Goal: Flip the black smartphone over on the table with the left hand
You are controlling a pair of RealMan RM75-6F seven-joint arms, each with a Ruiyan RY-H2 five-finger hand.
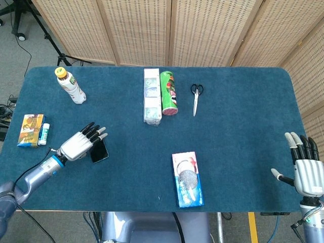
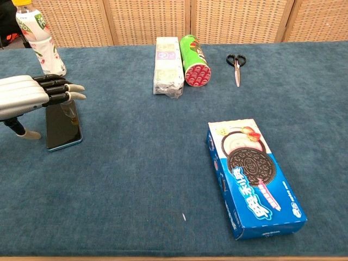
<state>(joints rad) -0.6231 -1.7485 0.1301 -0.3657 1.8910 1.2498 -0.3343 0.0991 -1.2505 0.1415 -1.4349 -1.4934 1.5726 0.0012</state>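
Note:
The black smartphone (image 2: 62,127) lies flat, screen up, on the blue table at the front left, also seen in the head view (image 1: 99,151). My left hand (image 1: 78,143) hovers over the phone's left and far part, fingers (image 2: 60,89) stretched out and close together, holding nothing; it hides the phone's upper end. The thumb (image 2: 26,134) hangs down beside the phone's left edge. My right hand (image 1: 306,171) stays at the table's front right corner, open and empty, seen only in the head view.
A drink bottle (image 2: 39,42) stands just behind the left hand. A cookie box (image 2: 252,178) lies front centre-right. A white pack (image 2: 167,65), a green can (image 2: 193,66) and scissors (image 2: 235,64) lie at the back. A small box (image 1: 31,129) sits at the left edge.

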